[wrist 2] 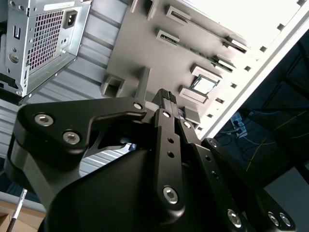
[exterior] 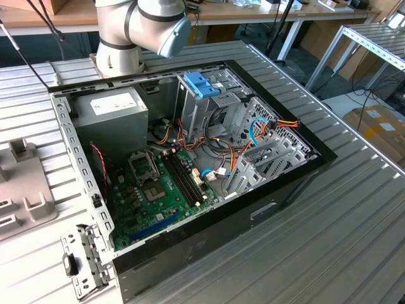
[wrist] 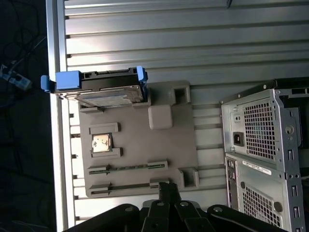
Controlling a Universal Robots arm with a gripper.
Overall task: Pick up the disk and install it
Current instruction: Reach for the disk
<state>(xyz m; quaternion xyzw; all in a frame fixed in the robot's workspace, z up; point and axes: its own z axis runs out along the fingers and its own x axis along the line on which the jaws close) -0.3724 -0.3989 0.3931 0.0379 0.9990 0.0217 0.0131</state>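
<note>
Gripper point(wrist: 167, 186): fingers pressing together, gripping nothing, hovering over the grey holder plate point(wrist: 140, 140).
Disk point(wrist: 107, 93): sitting at the plate's edge farthest from the gripper, blue rails showing at both ends.
Computer case point(wrist: 263, 145): standing beside the plate on the ribbed table point(wrist: 193, 29).

Exterior view is the easy one: soft, even room light and a mild sheen on the ribbed silver metal counter point(exterior: 354, 209), though the open black computer case point(exterior: 190, 164) goes murky down inside. The second wrist view is rougher. The black tool point(wrist 2: 166, 96) sits in shade with only its screw heads point(wrist 2: 170, 194) glinting, and the counter beyond it blows out to pure white. In the first wrist view, glare streaks run along the counter ribs ahead of the tool, and past the counter's edge it's nearly black.
</note>
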